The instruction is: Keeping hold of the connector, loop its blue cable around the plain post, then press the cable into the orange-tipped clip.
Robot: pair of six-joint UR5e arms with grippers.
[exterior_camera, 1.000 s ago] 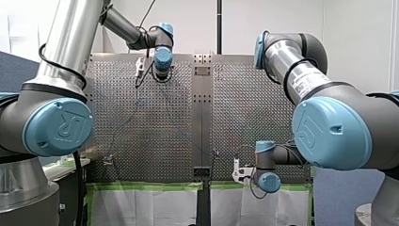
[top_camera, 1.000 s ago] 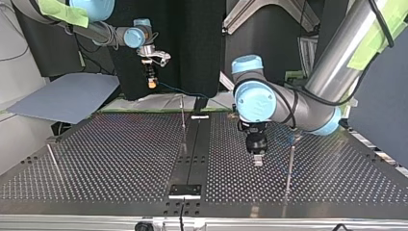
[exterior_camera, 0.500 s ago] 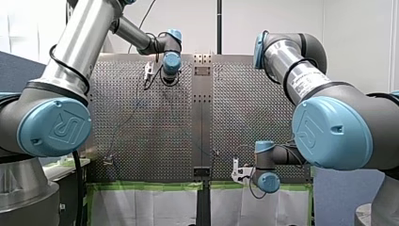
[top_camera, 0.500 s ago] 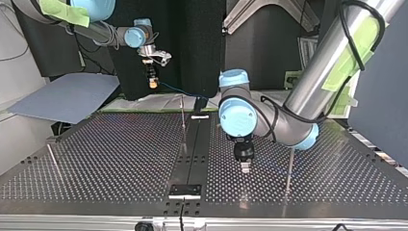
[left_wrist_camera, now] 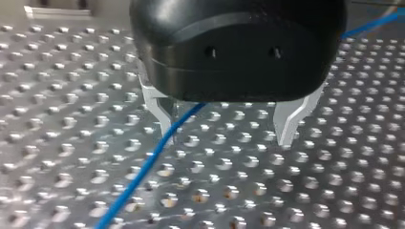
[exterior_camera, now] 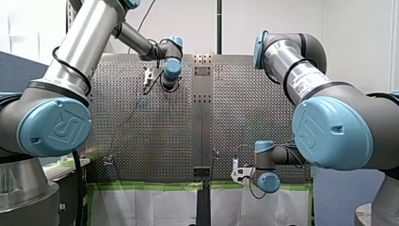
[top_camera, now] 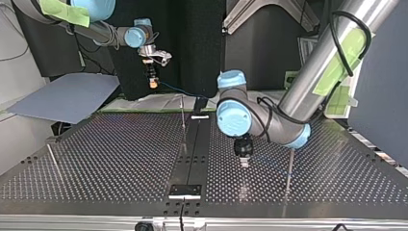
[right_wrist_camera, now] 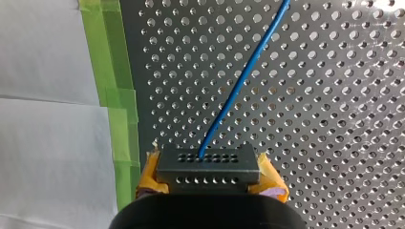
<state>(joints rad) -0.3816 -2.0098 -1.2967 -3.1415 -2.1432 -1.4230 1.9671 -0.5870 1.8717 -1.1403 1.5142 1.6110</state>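
Shifted toward top view's middle, my left gripper (left_wrist_camera: 229, 138), spread astride blue cable (left_wrist_camera: 148, 167); my right gripper (right_wrist_camera: 210, 174) pinches connector (right_wrist_camera: 208, 164); looping step, next likely: close, round plain post (top_camera: 290, 163).

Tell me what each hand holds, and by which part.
My right hand grips the connector by its two ends; my left hand is open, holding nothing.

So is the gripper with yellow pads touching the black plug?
Touching. The right wrist view shows the right gripper with its yellow pads pressed against both ends of the black plug, with no gap.
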